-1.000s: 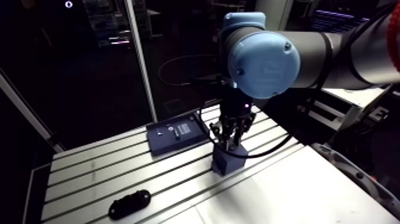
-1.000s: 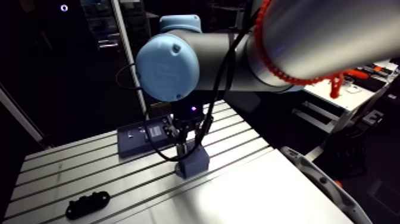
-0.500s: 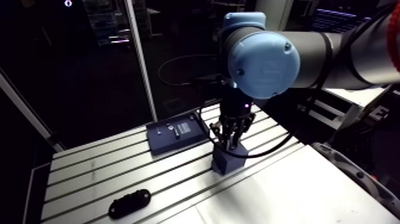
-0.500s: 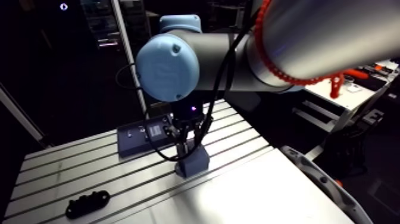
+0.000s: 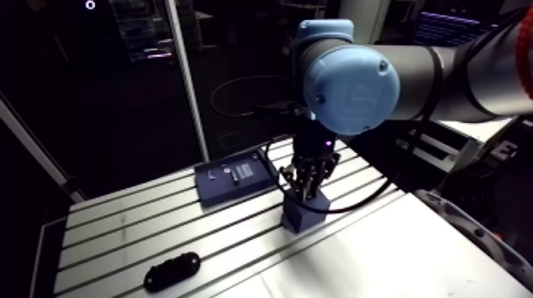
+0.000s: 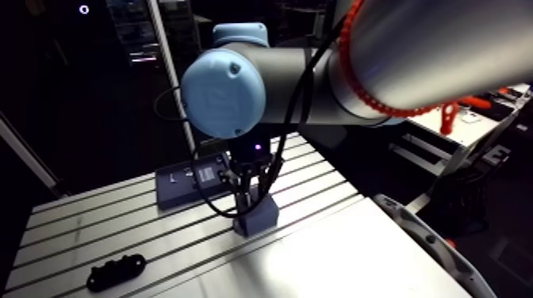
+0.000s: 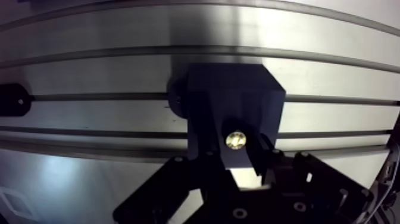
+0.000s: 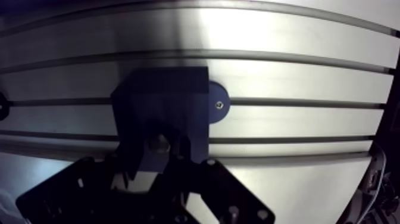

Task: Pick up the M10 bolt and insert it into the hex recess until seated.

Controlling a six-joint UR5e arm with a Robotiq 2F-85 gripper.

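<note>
Your slotted aluminium bench (image 5: 143, 230) carries three items: a flat dark blue plate (image 5: 234, 178) at the far side, a dark blue block (image 5: 304, 212) standing near it with a round foot (image 8: 217, 109) at one side, and a black elongated part (image 5: 172, 271) lying well apart near the front edge.

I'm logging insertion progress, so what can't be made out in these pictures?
Hex recess: wrist view, covered by bolt and hand.
Bolt's depth in dark blue block: wrist view shows only its end.
Bolt in arm view: hidden behind hand.
Black object: arm view, too dark to identify.
</note>
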